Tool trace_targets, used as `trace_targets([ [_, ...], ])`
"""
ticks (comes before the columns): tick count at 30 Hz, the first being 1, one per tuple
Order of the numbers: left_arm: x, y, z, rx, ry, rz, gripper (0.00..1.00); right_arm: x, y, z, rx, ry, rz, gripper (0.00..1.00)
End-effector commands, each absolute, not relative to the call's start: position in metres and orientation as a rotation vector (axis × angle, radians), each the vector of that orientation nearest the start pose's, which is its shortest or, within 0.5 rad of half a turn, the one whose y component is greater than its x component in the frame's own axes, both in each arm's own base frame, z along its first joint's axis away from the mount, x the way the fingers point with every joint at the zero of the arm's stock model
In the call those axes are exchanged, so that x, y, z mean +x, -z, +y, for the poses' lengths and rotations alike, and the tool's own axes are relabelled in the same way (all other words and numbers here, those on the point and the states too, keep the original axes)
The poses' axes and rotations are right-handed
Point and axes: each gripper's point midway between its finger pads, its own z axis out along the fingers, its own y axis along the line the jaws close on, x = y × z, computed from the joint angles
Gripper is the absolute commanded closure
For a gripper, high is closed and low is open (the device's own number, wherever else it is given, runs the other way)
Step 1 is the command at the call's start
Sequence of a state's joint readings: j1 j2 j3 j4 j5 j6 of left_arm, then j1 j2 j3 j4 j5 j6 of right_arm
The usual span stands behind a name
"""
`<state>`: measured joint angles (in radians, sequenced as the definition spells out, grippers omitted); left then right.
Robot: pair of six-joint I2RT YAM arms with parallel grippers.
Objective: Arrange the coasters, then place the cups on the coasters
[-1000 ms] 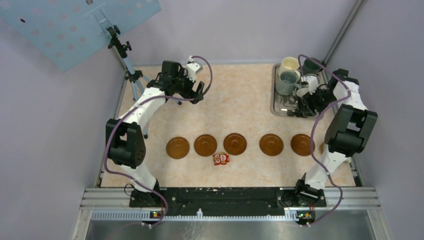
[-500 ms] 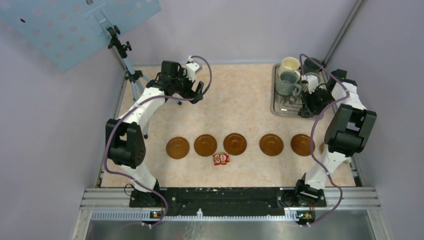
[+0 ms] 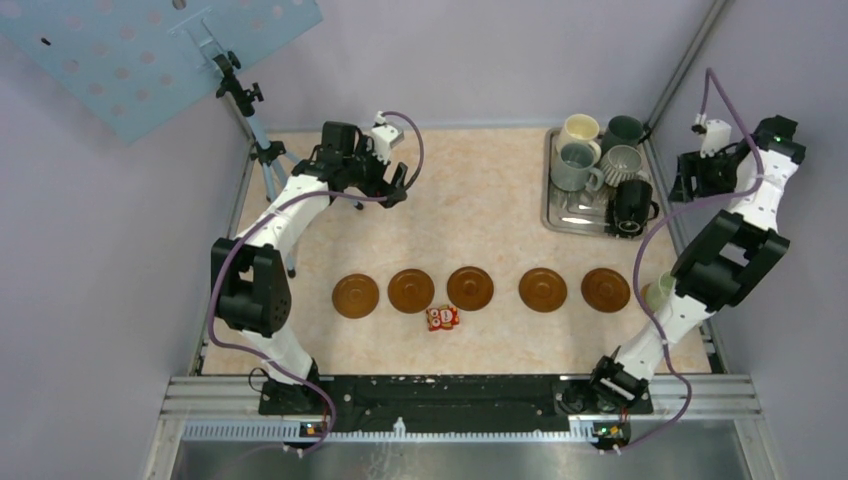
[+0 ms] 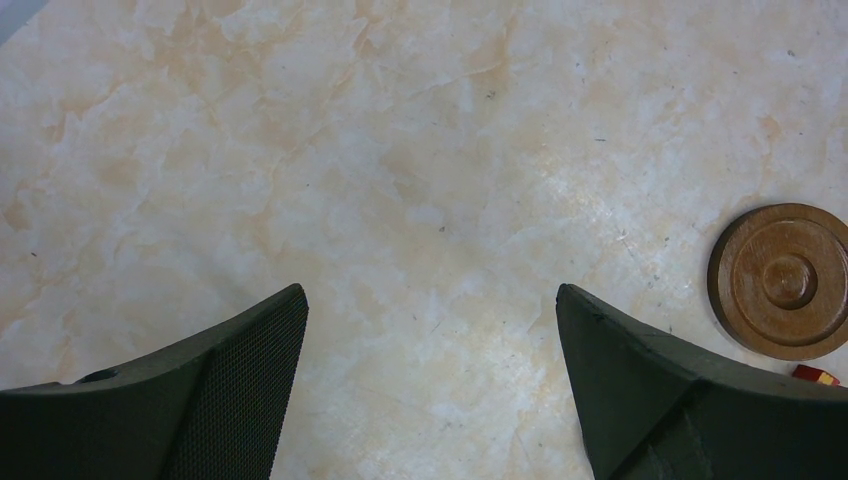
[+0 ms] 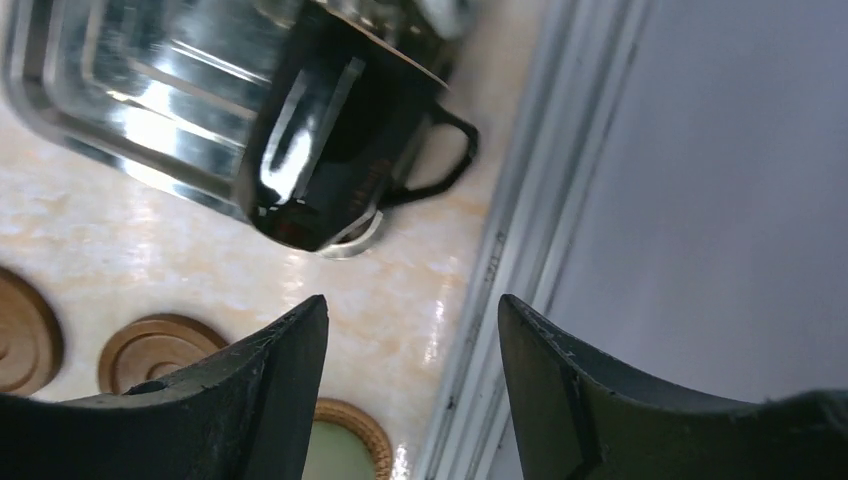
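Five coasters [image 3: 470, 287] lie in a row across the middle of the top view, each apart from the next, all bare. A sixth coaster [image 5: 345, 432] shows at the bottom edge of the right wrist view with a pale green cup [image 3: 659, 290] on it; in the top view that cup sits at the right end of the row, partly hidden by the right arm.

The other cups [image 3: 573, 165] are grouped on the metal tray [image 3: 560, 218] in the upper right of the top view: cream and dark green at the back, blue-grey and ribbed grey in front of them, and a dark glossy mug [image 5: 320, 150] at the tray's lower right corner, its handle pointing right.

The right gripper [image 5: 412, 370] hangs just right of the tray, near the wall, its fingers apart with nothing between them. The left gripper [image 4: 430, 370] hovers over bare table [image 4: 400, 150] in the upper left of the top view, spread wide and empty.

A small red-and-white packet [image 3: 442, 318] lies just below the row, between the second and third coasters from the left.
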<state>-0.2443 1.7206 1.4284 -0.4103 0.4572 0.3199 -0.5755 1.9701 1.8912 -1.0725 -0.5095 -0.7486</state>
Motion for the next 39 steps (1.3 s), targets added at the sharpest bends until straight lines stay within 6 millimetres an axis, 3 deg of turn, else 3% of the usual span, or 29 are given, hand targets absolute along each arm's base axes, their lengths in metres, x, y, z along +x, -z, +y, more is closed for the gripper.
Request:
trace_targets([
  [1,0.439,-0.194,-0.181,0.848,0.505,2.004,0.01,0.401,-0.144,-0.215,-0.259,-0.139,2.589,0.38],
  [6,0.437,-0.186,-0.183,0.853,0.531,2.025,0.01,0.415,-0.127,-0.239,-0.278,-0.050,2.621,0.40],
  [14,0.434,-0.184,-0.183,0.869,0.538,2.041,0.01,0.446,-0.096,-0.250,-0.310,-0.069,2.626,0.43],
  [22,0.440,-0.189,-0.182,0.874,0.516,2.052,0.01,0.469,-0.069,-0.232,-0.355,-0.068,2.611,0.45],
  [28,0.444,-0.189,-0.181,0.879,0.505,2.058,0.01,0.471,-0.048,-0.232,-0.446,-0.043,2.639,0.45],
  [39,0.446,-0.188,-0.180,0.875,0.498,2.070,0.01,0.478,-0.032,-0.217,-0.537,-0.107,2.609,0.49],
])
